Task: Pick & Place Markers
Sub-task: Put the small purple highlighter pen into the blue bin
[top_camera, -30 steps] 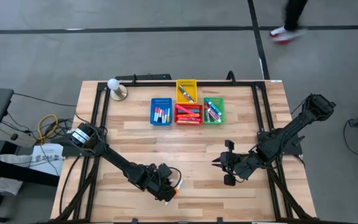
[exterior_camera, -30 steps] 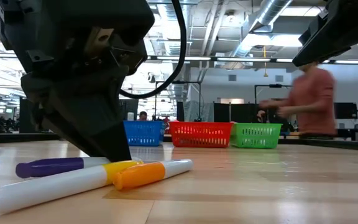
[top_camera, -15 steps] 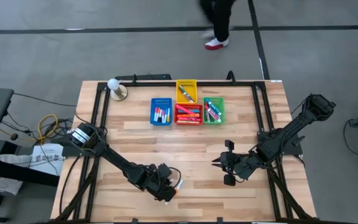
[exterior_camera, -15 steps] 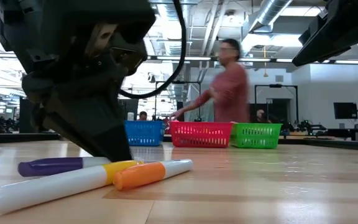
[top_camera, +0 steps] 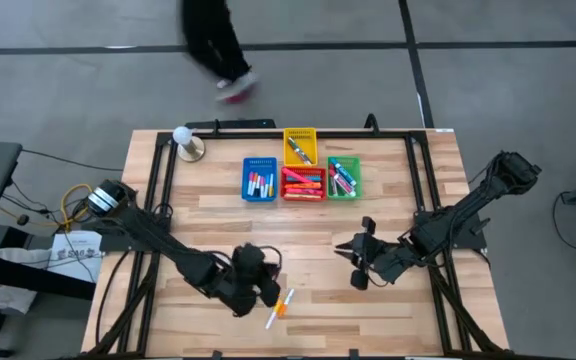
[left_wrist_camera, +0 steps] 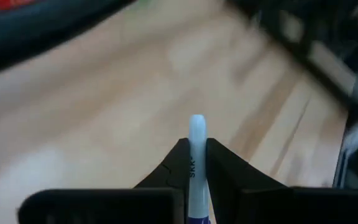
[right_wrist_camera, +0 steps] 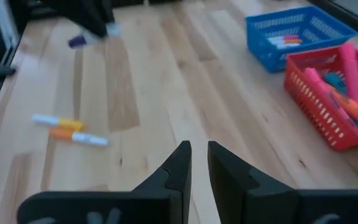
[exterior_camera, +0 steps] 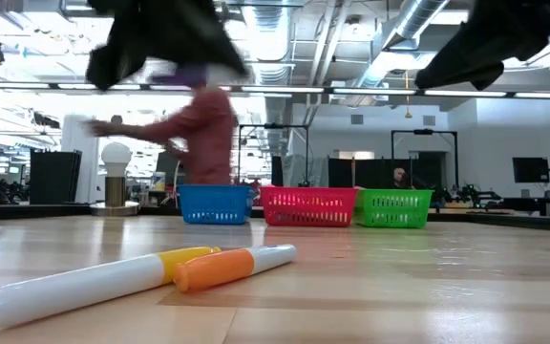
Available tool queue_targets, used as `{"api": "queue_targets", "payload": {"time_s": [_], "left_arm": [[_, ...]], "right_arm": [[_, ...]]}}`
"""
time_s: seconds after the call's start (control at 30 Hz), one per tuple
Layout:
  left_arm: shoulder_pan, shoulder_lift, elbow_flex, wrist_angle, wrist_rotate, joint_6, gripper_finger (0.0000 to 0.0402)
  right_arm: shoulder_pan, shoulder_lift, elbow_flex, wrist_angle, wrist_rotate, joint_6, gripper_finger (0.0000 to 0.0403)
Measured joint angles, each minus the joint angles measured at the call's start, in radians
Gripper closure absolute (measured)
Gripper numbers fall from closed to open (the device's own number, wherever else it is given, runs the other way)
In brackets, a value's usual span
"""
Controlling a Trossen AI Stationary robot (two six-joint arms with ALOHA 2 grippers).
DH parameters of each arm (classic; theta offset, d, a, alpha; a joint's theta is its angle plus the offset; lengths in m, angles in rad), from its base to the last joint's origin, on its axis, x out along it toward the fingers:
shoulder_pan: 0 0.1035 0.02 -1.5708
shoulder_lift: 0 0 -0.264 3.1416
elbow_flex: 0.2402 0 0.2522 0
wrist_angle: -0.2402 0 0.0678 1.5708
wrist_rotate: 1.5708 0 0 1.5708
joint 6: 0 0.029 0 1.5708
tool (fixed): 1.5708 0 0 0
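Surface: pale wooden slatted surface [top_camera: 298, 225] with a black frame, filling the middle of the high view; both dark arms reach in from its lower left and right edges.
Left hand: left hand [top_camera: 255, 290], low and left of centre in the high view, lifted off the wood; its fingers are clamped on a slim white-barrelled marker with a purple end [left_wrist_camera: 196, 163], seen upright between them in the left wrist view.
Right hand: right hand [top_camera: 353, 264], right of centre in the high view, hovering; fingers nearly together with a thin gap and nothing between them in the right wrist view.
Bins: four small square plastic mesh bins in the upper middle of the high view: blue bin [top_camera: 259, 180], red bin [top_camera: 303, 185], green bin [top_camera: 343, 177], yellow bin [top_camera: 300, 143] behind the red one. All hold markers already.
Loose markers: white marker with a yellow cap [exterior_camera: 84, 283] and white marker with an orange cap [exterior_camera: 232, 265], lying touching each other in the lower left of the low view, just right of the left hand in the high view.
Done: judged well advanced; most markers are binned and one more is picked up.
Left: the held marker has to go to a bin; two on the wood are untouched.
Other: white bulb on a round base [top_camera: 185, 140] at the upper left of the surface; a person walks along the floor beyond.
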Motion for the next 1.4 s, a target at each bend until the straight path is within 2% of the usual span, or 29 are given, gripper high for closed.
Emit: {"api": "queue_targets", "payload": {"time_s": [0.1,0.2,0.37,0.47,0.67,0.87,1.03,1.13,1.23,1.4], "left_arm": [[-0.026,-0.058,0.001,0.017,-0.188,0.028,0.0368],[-0.051,-0.101,0.002,0.02,-0.319,0.097,0.0367],[-0.081,-0.143,0.002,0.024,-0.449,0.192,0.0367],[-0.086,-0.157,0.002,0.024,-0.485,0.249,0.0367],[-0.076,-0.208,0.002,0.02,-0.489,0.425,0.0365],[-0.035,-0.296,0.002,-0.05,-0.475,0.562,0.0363],[0.062,-0.406,0.003,-0.23,-0.335,0.569,0.0362],[0.146,-0.455,0.003,-0.293,-0.241,0.589,0.0363],[0.239,-0.491,-0.017,-0.278,-0.173,0.666,0.0364],[0.418,-0.532,-0.098,-0.229,-0.084,0.693,0.0359]], "right_arm": [[-0.026,0.0,0.0,0.023,0.004,0.039,0.0359],[-0.045,0.0,0.0,0.032,0.004,0.101,0.0359],[-0.065,0.0,0.0,0.059,0.006,0.159,0.0359],[-0.076,0.0,0.0,0.11,0.025,0.163,0.0359],[-0.099,0.0,0.0,0.203,0.126,0.242,0.0359],[-0.12,0.0,0.0,0.213,0.136,0.362,0.0359],[-0.125,0.0,0.0,0.213,0.146,0.428,0.0359],[-0.125,0.004,0.0,0.214,0.222,0.425,0.0359],[-0.149,0.033,0.0,0.206,0.307,0.387,0.0359],[-0.24,0.086,0.0,0.228,0.282,0.34,0.0359]]}}
